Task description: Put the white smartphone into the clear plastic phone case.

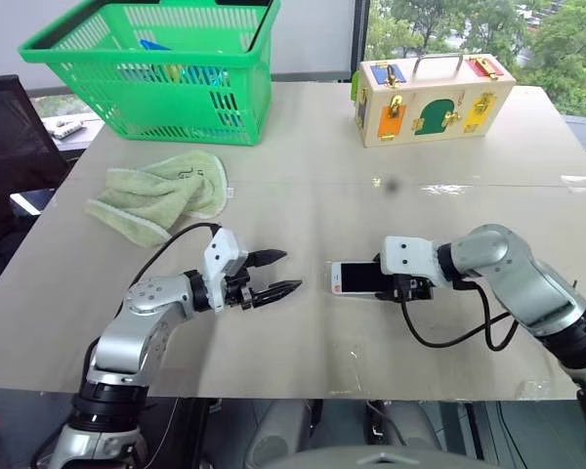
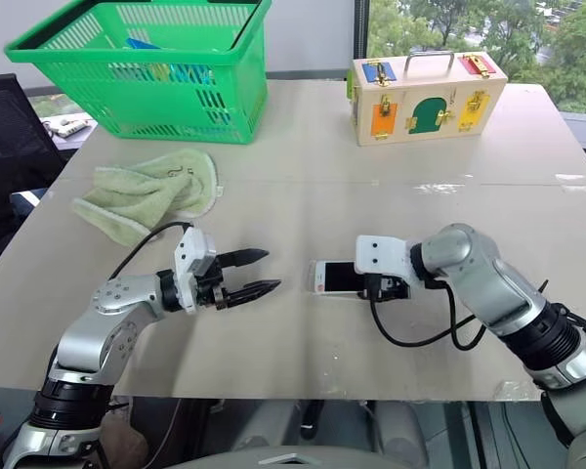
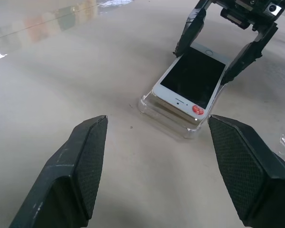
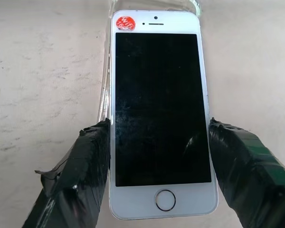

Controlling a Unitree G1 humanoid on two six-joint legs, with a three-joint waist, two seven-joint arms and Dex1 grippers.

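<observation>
Towel [image 1: 158,195], basket [image 1: 156,68], lockbox [image 1: 432,98] nearby.

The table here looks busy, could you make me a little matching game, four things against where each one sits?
Things:
1. green basket
2. wooden lock box
3. green towel
4. white smartphone

Places:
A. far right part of the table
B. between the right tool's fingers, lying on the clear plastic phone case
C. far left corner of the table
D. lying crumpled just in front of the basket

Pairs: 1-C, 2-A, 3-D, 4-B
</observation>
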